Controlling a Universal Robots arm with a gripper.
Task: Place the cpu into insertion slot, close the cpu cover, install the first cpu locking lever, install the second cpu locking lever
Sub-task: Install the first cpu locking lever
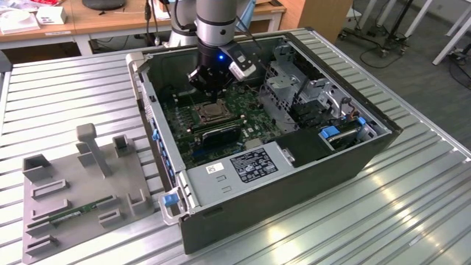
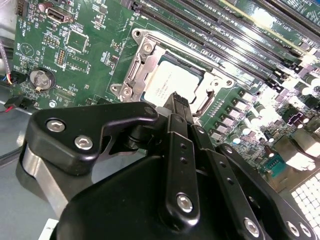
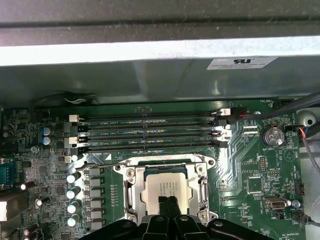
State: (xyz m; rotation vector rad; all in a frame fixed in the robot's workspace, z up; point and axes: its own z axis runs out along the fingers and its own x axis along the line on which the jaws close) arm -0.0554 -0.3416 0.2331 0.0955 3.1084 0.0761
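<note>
Your gripper (image 3: 168, 204) sits nearest in both wrist views, fingers pressed together with nothing between them, tips over the cpu (image 3: 165, 186); you cannot tell whether they touch it. You see the cpu seated in the insertion slot (image 3: 129, 172), the cpu cover (image 3: 202, 190) flat around it, memory slots (image 3: 150, 132) beyond.

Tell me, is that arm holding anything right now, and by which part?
Nothing, it seems. The end effector is shut with nothing in it, its tip over one edge of the cpu.
</note>
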